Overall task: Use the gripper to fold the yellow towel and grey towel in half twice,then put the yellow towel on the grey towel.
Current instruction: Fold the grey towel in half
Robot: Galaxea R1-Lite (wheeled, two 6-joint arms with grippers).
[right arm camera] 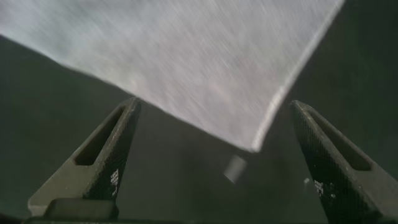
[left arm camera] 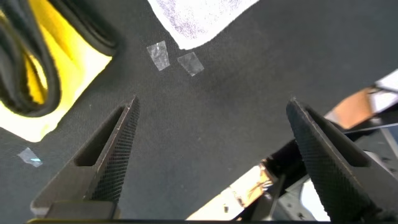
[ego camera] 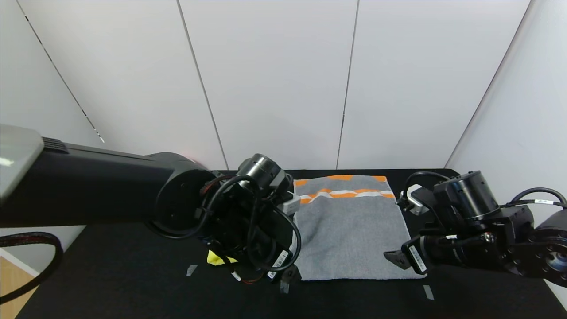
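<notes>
The grey towel [ego camera: 350, 230] lies flat in the middle of the black table, with its orange and white stripes at the far end. The yellow towel [ego camera: 215, 258] is mostly hidden behind my left arm; it shows more in the left wrist view [left arm camera: 62, 81]. My left gripper [ego camera: 288, 277] is open and empty, above bare table near the grey towel's near-left corner [left arm camera: 199, 18]. My right gripper [ego camera: 397, 258] is open and empty, just above the grey towel's near-right corner [right arm camera: 258, 146]. In the wrist views the left gripper [left arm camera: 211, 137] and right gripper [right arm camera: 214, 149] hold nothing.
The black table [ego camera: 110, 274] has small tape marks [ego camera: 191, 270] near the front, two of them beside the towel corner [left arm camera: 160, 55] and one under the right gripper [right arm camera: 235, 168]. White wall panels stand behind. The table's front edge shows in the left wrist view.
</notes>
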